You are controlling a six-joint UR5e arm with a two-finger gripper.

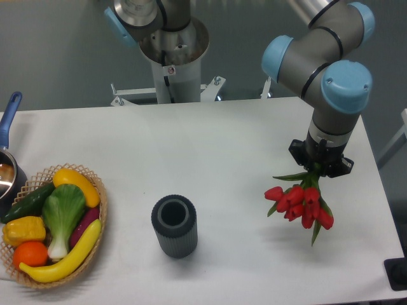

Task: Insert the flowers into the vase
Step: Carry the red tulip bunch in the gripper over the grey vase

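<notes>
The white counter (210,146) carries everything. Over its right side the arm hangs its claw (317,170) downward, clamped on the stems of the flowers (300,202), whose red buds droop below it, lifted off the surface with their shadow beneath. At the left edge a wicker basket (100,219) holds toy vegetables and fruit. The vase (174,225) stands upright near the front centre, well apart from the flowers, its mouth open. A blue-handled pot (9,166) sits at the far left.
</notes>
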